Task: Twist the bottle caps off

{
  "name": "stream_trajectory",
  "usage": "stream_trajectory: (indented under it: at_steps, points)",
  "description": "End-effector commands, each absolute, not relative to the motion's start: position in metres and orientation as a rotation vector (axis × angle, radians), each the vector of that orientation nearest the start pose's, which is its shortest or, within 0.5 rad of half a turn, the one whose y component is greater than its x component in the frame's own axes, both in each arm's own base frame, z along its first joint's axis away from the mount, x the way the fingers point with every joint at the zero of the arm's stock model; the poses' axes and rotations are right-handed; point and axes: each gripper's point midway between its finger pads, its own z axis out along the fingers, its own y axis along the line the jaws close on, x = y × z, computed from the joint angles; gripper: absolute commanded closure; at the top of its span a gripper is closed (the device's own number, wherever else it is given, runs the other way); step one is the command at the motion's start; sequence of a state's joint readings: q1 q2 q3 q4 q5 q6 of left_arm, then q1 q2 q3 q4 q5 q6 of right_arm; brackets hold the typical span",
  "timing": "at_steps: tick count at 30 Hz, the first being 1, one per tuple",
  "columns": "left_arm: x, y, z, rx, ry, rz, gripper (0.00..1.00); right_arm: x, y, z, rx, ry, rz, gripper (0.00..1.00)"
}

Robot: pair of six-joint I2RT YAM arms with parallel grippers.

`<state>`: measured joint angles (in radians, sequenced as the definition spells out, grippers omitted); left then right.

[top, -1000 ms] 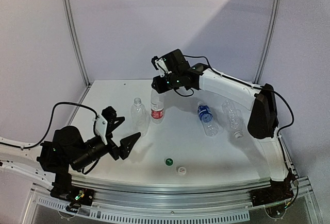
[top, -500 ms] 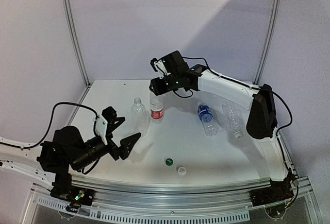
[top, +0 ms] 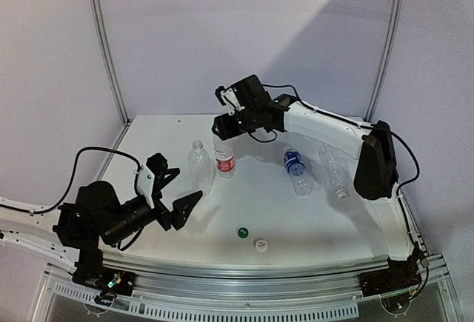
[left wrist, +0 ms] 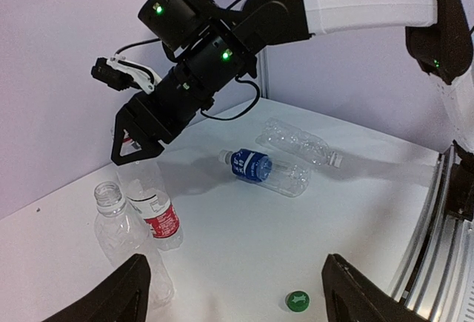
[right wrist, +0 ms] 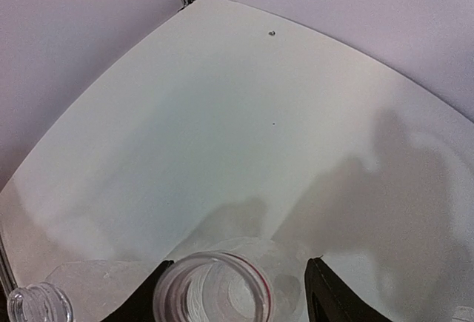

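Right gripper (right wrist: 233,292) fingers spread either side of upright red-label bottle (top: 225,161) neck; left gripper (left wrist: 237,296) fingers spread wide, empty.

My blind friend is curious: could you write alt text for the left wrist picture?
The right pincer hangs at the top of an upright red-label bottle, an uncapped clear bottle standing beside it. Farther back a blue-label bottle and a second clear bottle lie on the table; a green cap sits in front.

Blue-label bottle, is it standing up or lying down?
Lying down: the blue-label bottle rests on its side on the table.
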<state>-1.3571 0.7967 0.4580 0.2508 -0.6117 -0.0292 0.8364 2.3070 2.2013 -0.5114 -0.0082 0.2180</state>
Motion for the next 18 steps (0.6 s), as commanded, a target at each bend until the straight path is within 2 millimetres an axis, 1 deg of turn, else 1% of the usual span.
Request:
stream_trajectory:
  at_steps: [1, 8, 12, 18]
  points:
    - [0.161, -0.272, 0.258, 0.621, 1.543, -0.557, 0.18, 0.428, 0.481, 0.204, -0.693, 2.151, 0.633, 0.41]
    - [0.161, -0.273, 0.257, 0.624, 1.546, -0.552, 0.18, 0.421, 0.483, 0.208, -0.701, 2.153, 0.675, 0.39]
    - [0.161, -0.274, 0.256, 0.626, 1.547, -0.553, 0.18, 0.418, 0.482, 0.212, -0.701, 2.15, 0.686, 0.37]
    - [0.161, -0.274, 0.256, 0.629, 1.548, -0.553, 0.18, 0.414, 0.476, 0.228, -0.688, 2.125, 0.69, 0.33]
